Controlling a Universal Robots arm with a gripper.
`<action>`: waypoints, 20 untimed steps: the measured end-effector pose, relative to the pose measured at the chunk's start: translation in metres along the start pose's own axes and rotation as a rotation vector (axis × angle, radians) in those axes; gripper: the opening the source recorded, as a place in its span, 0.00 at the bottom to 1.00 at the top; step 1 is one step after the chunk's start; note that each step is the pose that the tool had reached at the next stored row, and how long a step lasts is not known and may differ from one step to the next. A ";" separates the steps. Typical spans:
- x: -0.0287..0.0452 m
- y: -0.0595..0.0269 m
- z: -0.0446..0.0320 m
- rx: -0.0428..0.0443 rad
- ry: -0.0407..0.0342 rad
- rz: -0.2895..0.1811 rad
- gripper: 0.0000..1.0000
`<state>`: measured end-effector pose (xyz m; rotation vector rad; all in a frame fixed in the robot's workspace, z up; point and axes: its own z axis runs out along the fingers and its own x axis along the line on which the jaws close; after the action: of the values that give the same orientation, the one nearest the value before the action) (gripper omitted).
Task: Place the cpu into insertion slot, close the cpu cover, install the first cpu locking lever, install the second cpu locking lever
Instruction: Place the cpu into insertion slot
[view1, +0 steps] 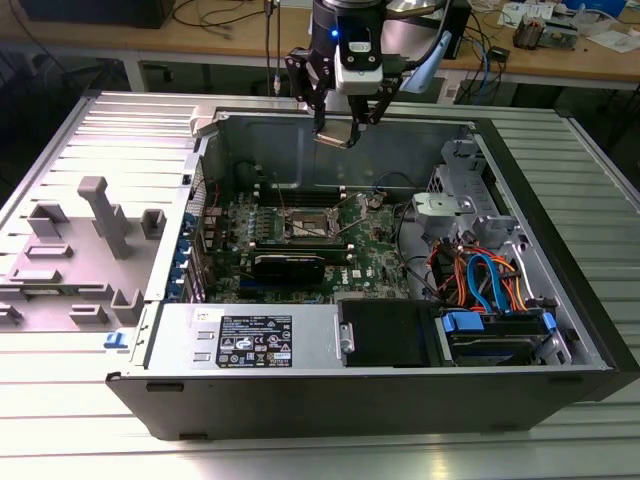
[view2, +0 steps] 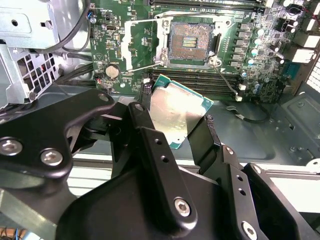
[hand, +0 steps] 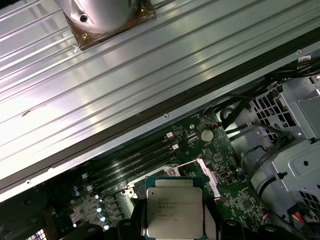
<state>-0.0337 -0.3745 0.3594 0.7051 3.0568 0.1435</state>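
Note:
My gripper (view1: 345, 122) hangs above the back wall of the open computer case and is shut on the cpu (view1: 334, 135), a small square chip with a silver-grey top. In both wrist views the black fingers (view2: 141, 116) clamp two opposite edges of the cpu (view2: 174, 111) (hand: 174, 211). Down on the green motherboard lies the insertion slot (view1: 307, 226) (view2: 193, 41), bare, its dark centre exposed. The cpu cover (view2: 134, 44) is swung open beside the slot. Two thin wire levers (view2: 227, 82) stand free of the socket.
The case (view1: 560, 385) lies on a ribbed metal table. Long black memory slots (view2: 200, 80) run beside the socket. A black card (view1: 288, 266), a power supply (view1: 250, 338) and a drive cage with orange and blue cables (view1: 485, 280) fill the rest. A grey moulded tray (view1: 80, 250) sits at the exterior view's left.

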 end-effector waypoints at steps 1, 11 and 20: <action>0.0000 0.0000 0.0000 0.0000 0.0000 0.000 0.55; -0.0010 -0.0021 0.0000 -0.0005 -0.0026 0.028 0.55; -0.0011 -0.0023 0.0001 -0.0009 -0.0041 0.045 0.55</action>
<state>-0.0337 -0.3770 0.3591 0.7729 3.0382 0.1433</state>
